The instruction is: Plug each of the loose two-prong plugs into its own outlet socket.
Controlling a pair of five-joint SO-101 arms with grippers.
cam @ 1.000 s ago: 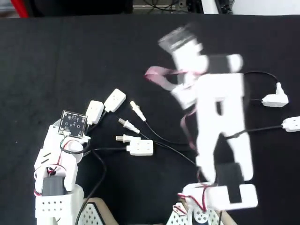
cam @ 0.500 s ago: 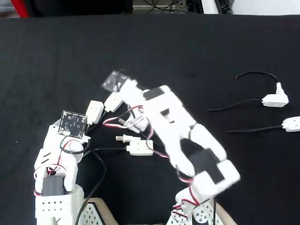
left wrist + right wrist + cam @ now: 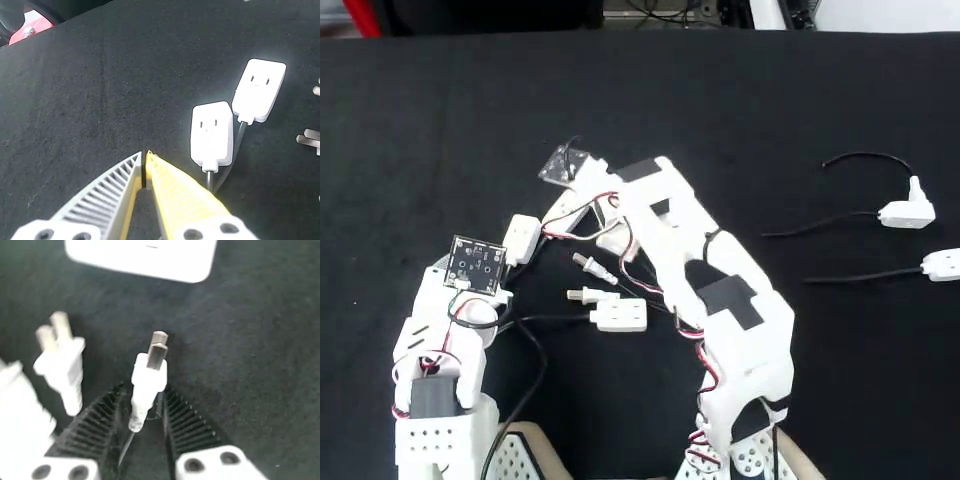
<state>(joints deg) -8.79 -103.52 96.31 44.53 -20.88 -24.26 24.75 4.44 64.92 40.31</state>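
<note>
**Black cloth, a plug between the right fingers**

Black cloth point(image 3: 440, 110) covers the whole table. The right arm point(image 3: 720, 300) extends from the near edge toward the middle-left. Its right gripper point(image 3: 143, 389) sits low over the cloth with the fingers apart, one on each side of a white two-prong plug point(image 3: 149, 372). Whether the pads press on it I cannot tell. The prongs point at a white socket body point(image 3: 142, 257) just ahead, not touching it. A second plug point(image 3: 62, 362) lies just beside, outside the fingers, its prongs pointing much the same way.

The left arm point(image 3: 435, 350) is folded at the near left corner. The left gripper point(image 3: 145, 156) has its grey and yellow fingers closed together on nothing, the tip over bare cloth. Near it two white sockets lie side by side, the near socket point(image 3: 212, 132) and the far socket point(image 3: 259, 90).

In the high view a third plug point(image 3: 582, 295) lies just beside a socket block point(image 3: 620, 315). Well apart, toward the right edge, lie a white adapter plug point(image 3: 907, 212) and an edge socket point(image 3: 942, 263), each on a black cord.
</note>
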